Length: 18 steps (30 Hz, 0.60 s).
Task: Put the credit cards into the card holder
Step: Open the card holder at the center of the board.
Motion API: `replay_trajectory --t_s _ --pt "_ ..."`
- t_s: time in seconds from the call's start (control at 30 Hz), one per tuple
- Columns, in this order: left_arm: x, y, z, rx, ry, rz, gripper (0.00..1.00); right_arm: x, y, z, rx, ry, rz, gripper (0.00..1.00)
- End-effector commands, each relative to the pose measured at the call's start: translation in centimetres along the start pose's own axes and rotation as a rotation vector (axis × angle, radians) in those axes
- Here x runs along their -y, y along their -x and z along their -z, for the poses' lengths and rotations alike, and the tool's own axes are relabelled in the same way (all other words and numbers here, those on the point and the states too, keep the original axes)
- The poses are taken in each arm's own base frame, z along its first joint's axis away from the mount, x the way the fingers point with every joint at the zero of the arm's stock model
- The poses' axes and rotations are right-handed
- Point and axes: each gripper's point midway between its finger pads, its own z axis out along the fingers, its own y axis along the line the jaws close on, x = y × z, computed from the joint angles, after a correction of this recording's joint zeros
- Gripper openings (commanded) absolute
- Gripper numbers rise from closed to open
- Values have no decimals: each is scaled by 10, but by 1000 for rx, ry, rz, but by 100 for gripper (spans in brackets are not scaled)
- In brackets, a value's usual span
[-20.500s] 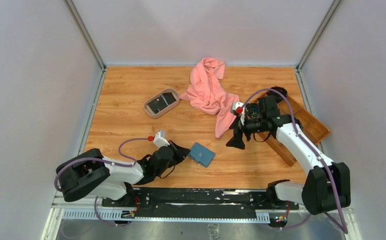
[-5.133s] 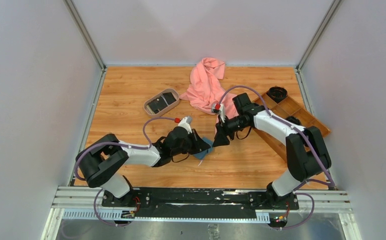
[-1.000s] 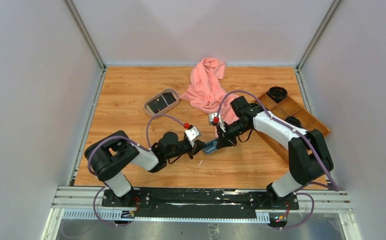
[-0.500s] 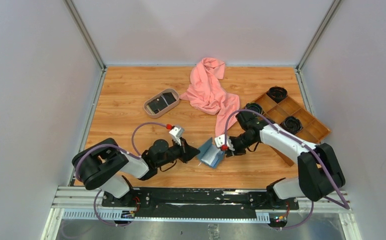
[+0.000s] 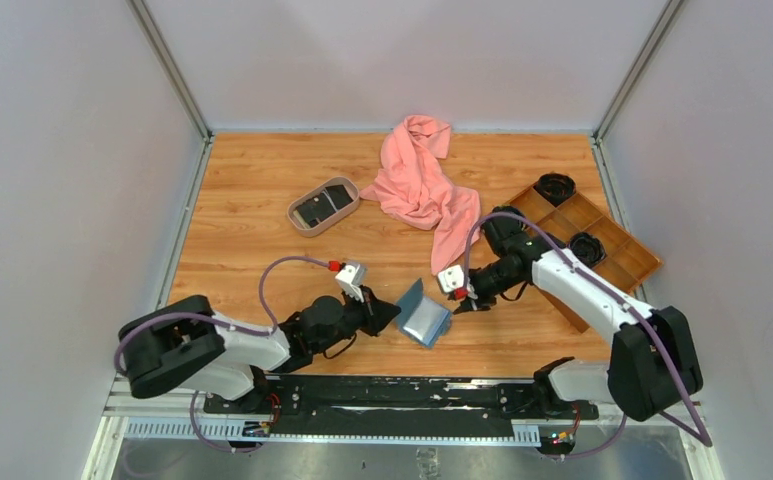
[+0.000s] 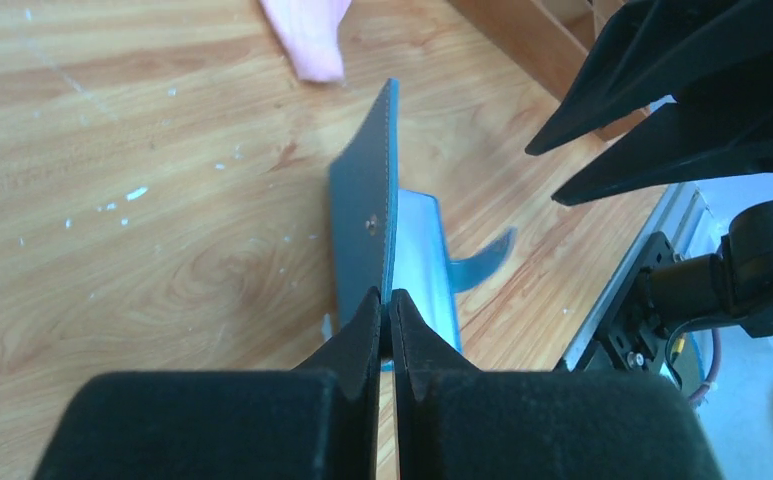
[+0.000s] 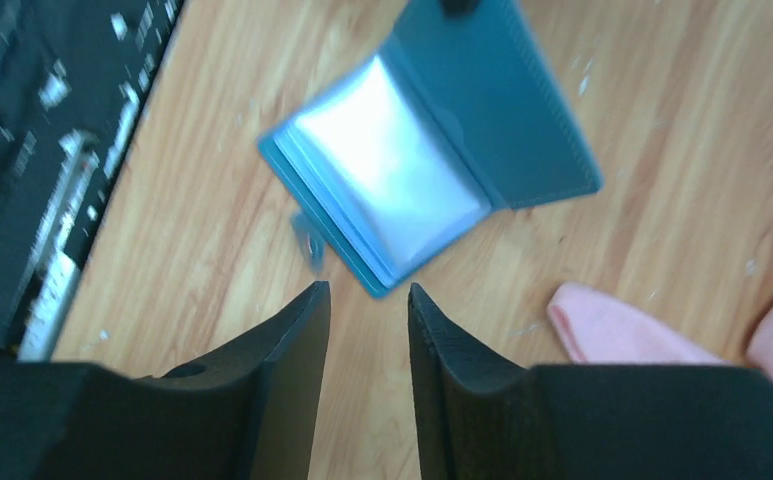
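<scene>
The teal-blue card holder (image 5: 423,314) lies spread open on the wooden table near the front middle. One cover stands up on edge (image 6: 366,225), and my left gripper (image 6: 384,300) is shut on its lower edge. The pale inner pockets (image 7: 387,185) face up, with the tab clasp (image 6: 484,266) sticking out beside them. My right gripper (image 7: 367,290) hovers just right of the card holder with its fingers apart and nothing between them. Black credit cards (image 5: 320,208) lie in the oval beige tray (image 5: 350,187) at the back left, far from both grippers.
A pink cloth (image 5: 417,185) is heaped at the back middle, its tip (image 7: 622,330) close to my right gripper. A brown wooden compartment tray (image 5: 617,245) with black round items sits at the right edge. The arms' base rail runs along the near edge.
My right gripper has let go of the card holder, opened and drawn back to the right. The card holder now lies spread open, with my left gripper still on its cover.
</scene>
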Motion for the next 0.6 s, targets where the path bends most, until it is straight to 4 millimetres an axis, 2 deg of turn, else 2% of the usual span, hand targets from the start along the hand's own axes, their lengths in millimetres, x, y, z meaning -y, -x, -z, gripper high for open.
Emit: replay_trajectory --t_s 0.0,0.1,0.17,0.27,0.4,0.57 --pt "-11 21 2 67 129 -179 0 -5 67 11 303 30 -81 37" --pt "-6 24 2 77 127 -213 0 9 74 2 323 38 -198 26" --pt "-2 22 0 71 121 -223 0 20 63 -11 256 23 -266 22" --pt "1 21 -2 68 118 -215 0 22 47 -31 141 18 -312 20" --pt "-7 25 4 110 161 -130 0 36 30 -39 44 -10 -454 22" --pt "-19 26 15 163 209 40 0 31 44 -52 118 93 -626 29"
